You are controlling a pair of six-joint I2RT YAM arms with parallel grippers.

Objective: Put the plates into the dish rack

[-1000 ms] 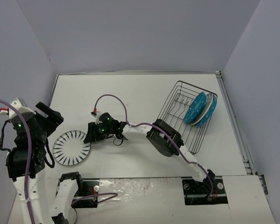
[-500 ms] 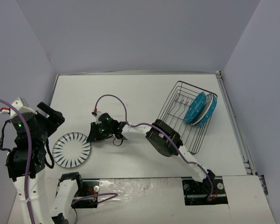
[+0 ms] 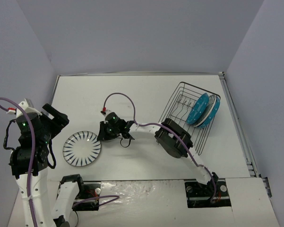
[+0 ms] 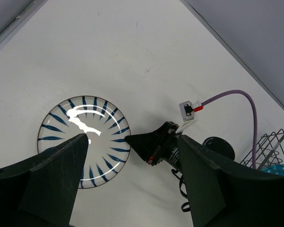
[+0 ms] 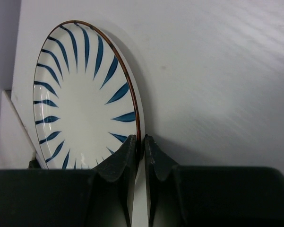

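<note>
We see the striped plate lying face up on the white table, at about 8 o'clock on the tabletop from the overhead camera, well apart from the dish rack, which sits at about 3 o'clock near the right edge. The right claw meets the plate at roughly its 2 o'clock rim. On the right wrist camera its two fingers are drawn almost together, with only the thin brown-edged rim of the plate pinched between them, one finger over the striped face and the other on the outer side. We cannot tell whether that edge is raised off the table. The left claw hangs above the table at about 10 o'clock of the plate, its fingers spread wide and gripping nothing. Its own camera looks down between them at the plate and at the dark tip of the right claw on the rim. A purple cable loops up over the right wrist. In the rack, two blue dotted plates stand on edge toward its 2 o'clock end, leaning close together, with a paler rim between them that we cannot make out clearly.
</note>
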